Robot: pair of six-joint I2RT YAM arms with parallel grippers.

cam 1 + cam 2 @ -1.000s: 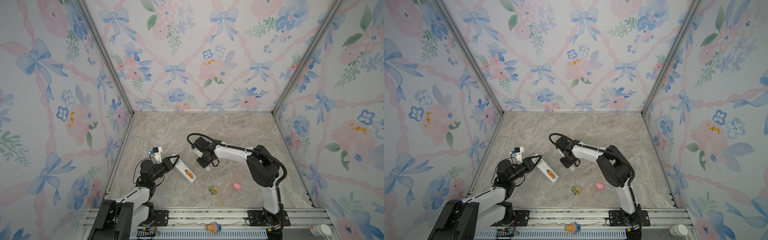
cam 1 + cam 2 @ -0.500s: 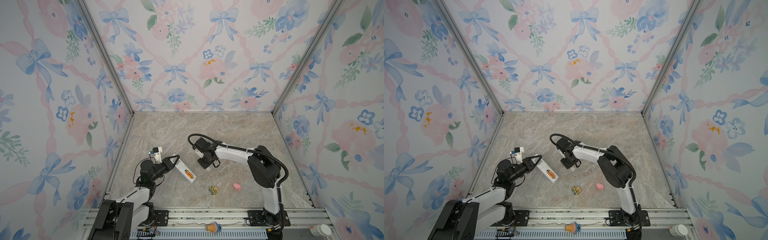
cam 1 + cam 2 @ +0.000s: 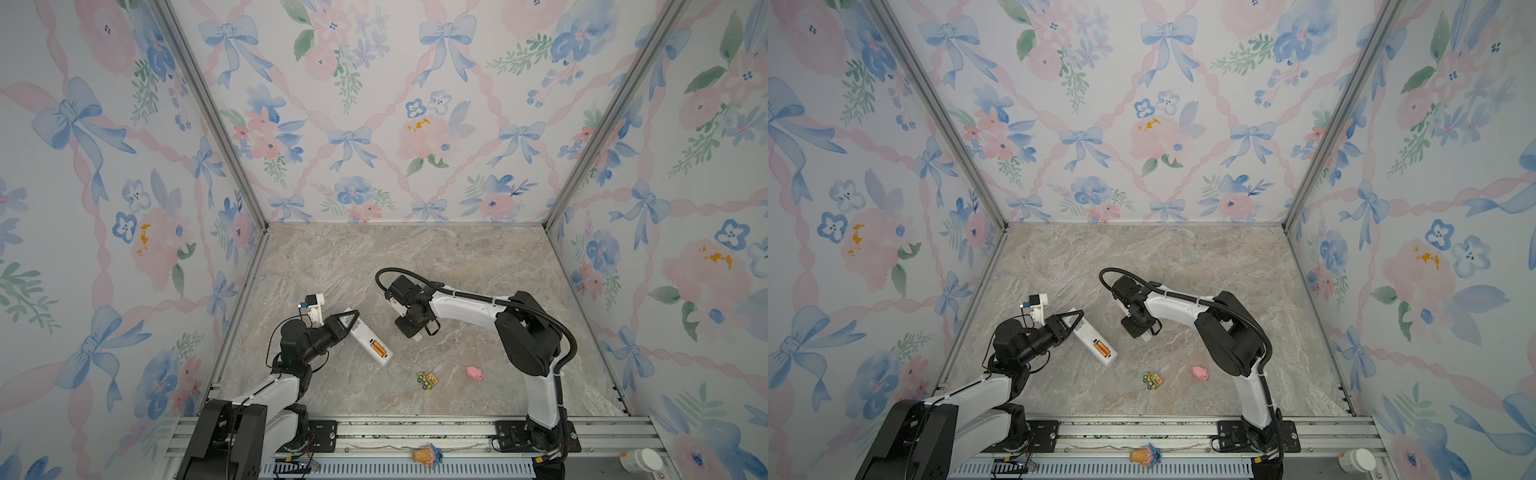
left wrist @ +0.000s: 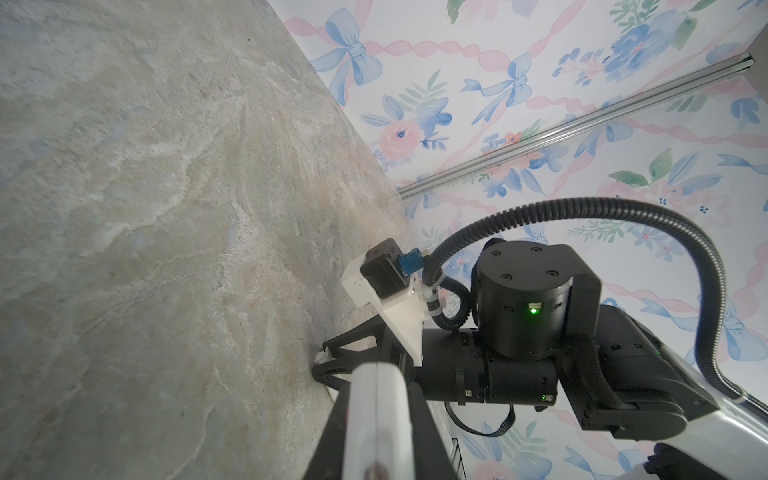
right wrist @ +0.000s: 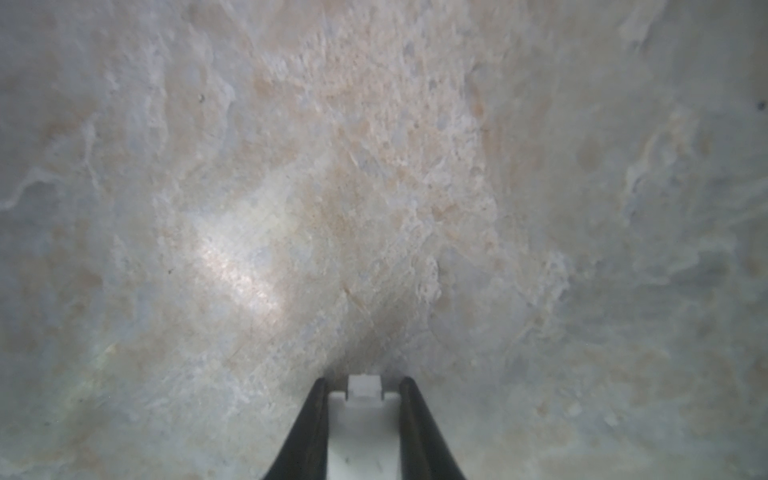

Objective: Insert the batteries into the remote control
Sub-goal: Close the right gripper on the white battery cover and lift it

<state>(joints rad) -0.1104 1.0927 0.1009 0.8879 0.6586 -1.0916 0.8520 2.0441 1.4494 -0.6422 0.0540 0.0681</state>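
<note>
My left jaws are clamped on one end of the remote control, which is held above the worktop with the batteries showing in its open bay. My right jaws pinch a white piece, probably the battery cover; the view is blurred. I should lift it level, tab leading. A second ago the right jaws stood wider.

Front: toy car, pig; rear floor seemingly open.

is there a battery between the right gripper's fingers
No, the right gripper clamps only a flat white plastic piece.
</note>
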